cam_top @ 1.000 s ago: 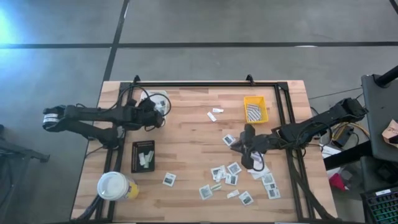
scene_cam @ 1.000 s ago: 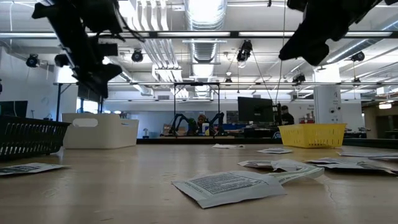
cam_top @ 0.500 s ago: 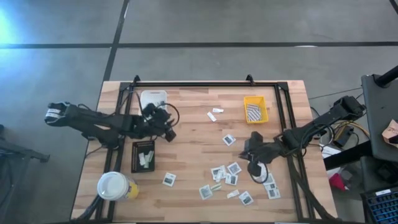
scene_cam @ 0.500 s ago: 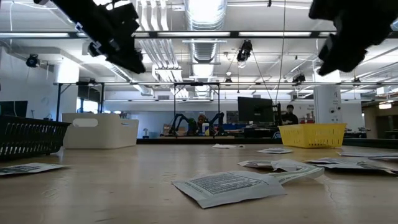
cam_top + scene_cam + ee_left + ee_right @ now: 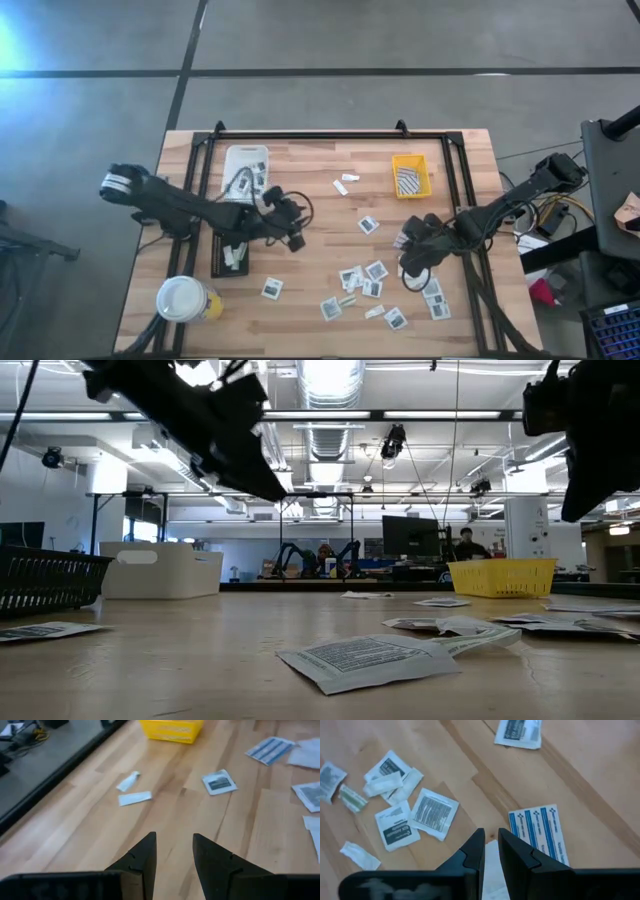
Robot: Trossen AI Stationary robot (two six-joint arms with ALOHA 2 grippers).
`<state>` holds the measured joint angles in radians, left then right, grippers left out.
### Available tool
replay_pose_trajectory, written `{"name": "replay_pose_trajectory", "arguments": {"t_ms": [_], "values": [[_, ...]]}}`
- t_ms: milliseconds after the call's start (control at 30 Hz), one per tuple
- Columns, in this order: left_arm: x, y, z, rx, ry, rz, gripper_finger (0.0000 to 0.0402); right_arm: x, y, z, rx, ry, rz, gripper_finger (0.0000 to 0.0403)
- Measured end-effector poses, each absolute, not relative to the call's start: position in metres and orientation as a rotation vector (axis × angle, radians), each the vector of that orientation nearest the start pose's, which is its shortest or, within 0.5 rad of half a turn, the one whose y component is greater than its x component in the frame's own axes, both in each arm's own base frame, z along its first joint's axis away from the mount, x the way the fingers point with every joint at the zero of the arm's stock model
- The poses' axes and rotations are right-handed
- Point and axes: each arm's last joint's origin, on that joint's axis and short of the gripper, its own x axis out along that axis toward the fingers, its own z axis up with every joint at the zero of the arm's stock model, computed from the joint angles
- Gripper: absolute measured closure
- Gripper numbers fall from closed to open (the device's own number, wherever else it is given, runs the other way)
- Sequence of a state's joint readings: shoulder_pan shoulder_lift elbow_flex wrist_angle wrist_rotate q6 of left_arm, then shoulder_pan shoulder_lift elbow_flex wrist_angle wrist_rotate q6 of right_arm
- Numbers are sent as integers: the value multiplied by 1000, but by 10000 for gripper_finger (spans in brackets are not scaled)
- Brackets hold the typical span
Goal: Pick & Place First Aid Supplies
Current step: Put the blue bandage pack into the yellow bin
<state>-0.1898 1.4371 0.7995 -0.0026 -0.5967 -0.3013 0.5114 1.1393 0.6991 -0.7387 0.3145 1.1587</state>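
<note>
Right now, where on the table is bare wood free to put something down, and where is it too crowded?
Bare wood lies between the white tray and the yellow tray, apart from two small white pieces. The strip under the black tray holds only one packet. The packets crowd the lower right.

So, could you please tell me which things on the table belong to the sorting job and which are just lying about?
Belong to the job:
- white packets
- blue-striped strip
- two small white pieces
- yellow tray
- black tray
- white tray

Just lying about:
- white-lidded yellow cup
</note>
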Motion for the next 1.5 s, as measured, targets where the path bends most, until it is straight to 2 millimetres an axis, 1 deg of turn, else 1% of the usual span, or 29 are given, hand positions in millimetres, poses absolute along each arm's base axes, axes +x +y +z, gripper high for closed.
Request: {"name": "replay_pose_trajectory", "arguments": {"t_ms": [167, 333, 433, 567, 733, 967, 1133, 1267, 1500], "values": [[316, -44, 200, -1, 530, 459, 280, 171, 86, 201, 600, 1024, -513, 351], [341, -52, 195, 40, 541, 441, 280, 173, 87, 194, 601, 1049, -558, 351], [353, -56, 194, 47, 538, 432, 280, 175, 88, 187, 589, 1073, -591, 351], [363, -62, 192, 50, 533, 418, 280, 178, 90, 176, 554, 1118, -644, 351], [370, -68, 187, 62, 532, 399, 280, 180, 90, 159, 520, 1179, -756, 351], [374, -70, 183, 54, 521, 369, 280, 187, 92, 137, 483, 1261, -813, 351], [374, -70, 182, 50, 527, 347, 280, 195, 90, 125, 462, 1272, -834, 351], [374, -71, 182, 42, 530, 332, 280, 206, 88, 122, 467, 1241, -799, 351], [375, -73, 182, 11, 538, 265, 280, 226, 89, 127, 460, 1129, -689, 351]]}}
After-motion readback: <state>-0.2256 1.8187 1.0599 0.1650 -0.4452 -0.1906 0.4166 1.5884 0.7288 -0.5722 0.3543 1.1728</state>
